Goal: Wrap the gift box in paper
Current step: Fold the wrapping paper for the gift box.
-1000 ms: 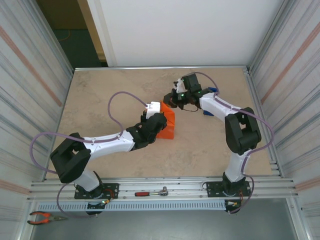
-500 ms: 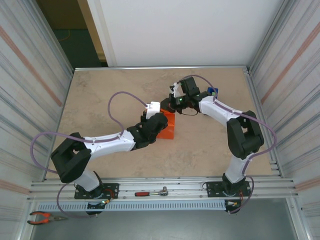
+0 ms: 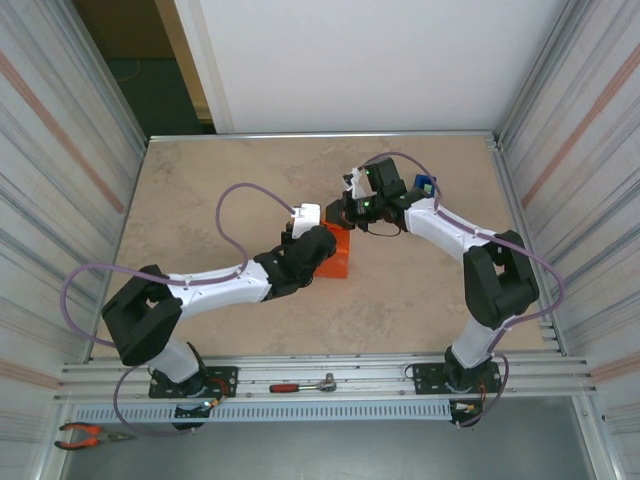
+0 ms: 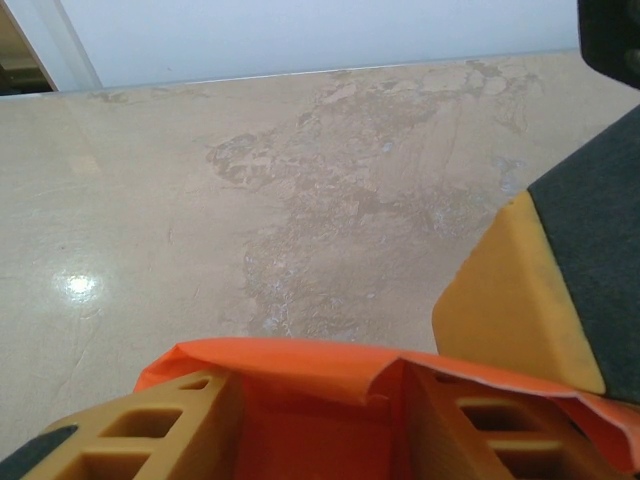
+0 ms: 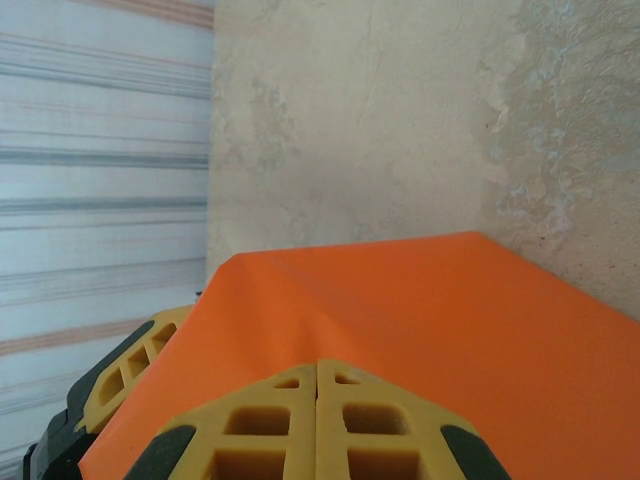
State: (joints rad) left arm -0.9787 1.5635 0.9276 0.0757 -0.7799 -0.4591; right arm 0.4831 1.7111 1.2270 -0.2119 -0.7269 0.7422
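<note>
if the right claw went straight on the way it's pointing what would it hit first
The orange paper: it lies directly ahead of the shut right claw, just past its tips. Whether the tips touch it is unclear.

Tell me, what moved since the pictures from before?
The shut right hand slid toward the front of the table, and its elbow swung out to the right. The left hand stayed put, gripping the paper. Nothing was grabbed or let go.

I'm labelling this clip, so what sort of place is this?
Probably a lab robot cell: ribbed panel walls beside the table, an aluminium rail carrying the arm bases, pliers and a red-handled tool lying nearby.
</note>
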